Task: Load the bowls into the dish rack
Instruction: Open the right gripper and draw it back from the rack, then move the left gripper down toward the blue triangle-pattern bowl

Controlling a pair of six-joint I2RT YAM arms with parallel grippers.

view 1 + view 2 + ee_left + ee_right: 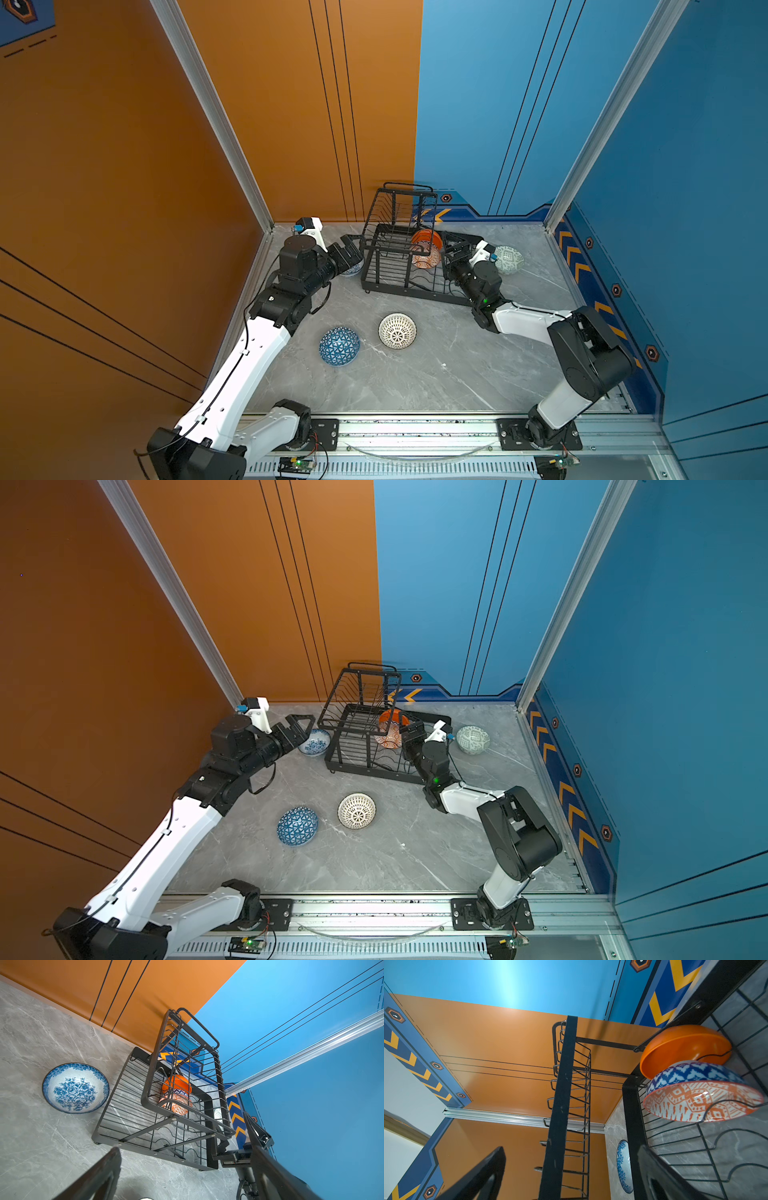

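Left hand (302, 728), spread wide and empty, hovers just beside the round blue-white floral bowl (314, 742), lying at its four o'clock.

Right tool (571, 1148) spread wide and empty, dish rack (562, 1084) post seen between its fingers. Plain orange bowl (683, 1047) and orange-white patterned bowl (699, 1101) stand on edge in rack slots, side by side. Blue-white floral bowl (623, 1165) sliver beyond, on grey bench (611, 1126).

Overhead pair; wrist cameras beside rack (155, 1057)
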